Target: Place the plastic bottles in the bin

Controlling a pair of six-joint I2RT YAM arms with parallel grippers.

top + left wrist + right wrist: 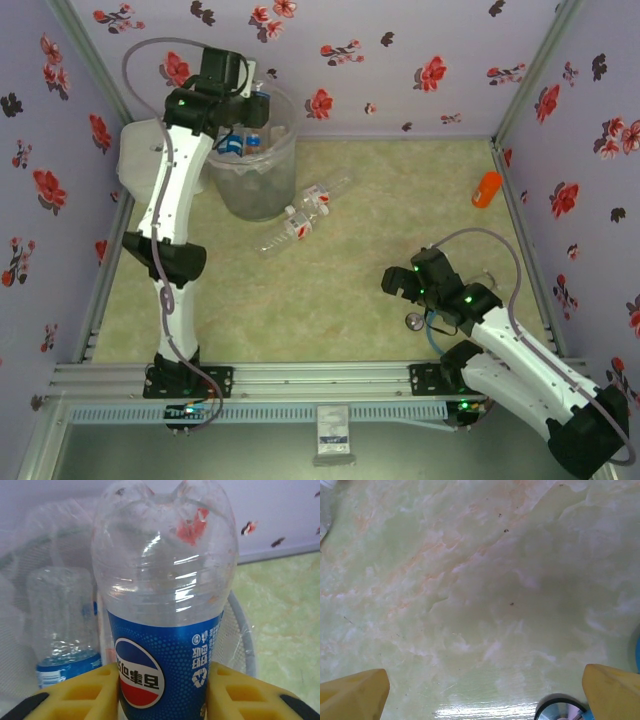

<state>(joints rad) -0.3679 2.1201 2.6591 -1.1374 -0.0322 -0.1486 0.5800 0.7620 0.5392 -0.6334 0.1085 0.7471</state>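
Plastic bottle [165, 610] in left tool [162, 695], bin [262, 190] behind, two bottles [296, 225] beside

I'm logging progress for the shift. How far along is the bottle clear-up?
Done: at least one blue-labelled bottle sits in the bin. In hand: the left jaws grip a Pepsi bottle over the bin, not yet dropped. Left: two red-and-white-labelled bottles lying on the table beside it.

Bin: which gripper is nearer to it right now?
Left. The left gripper hangs over the bin, clamping a Pepsi bottle; the right gripper sits open, far across the table.
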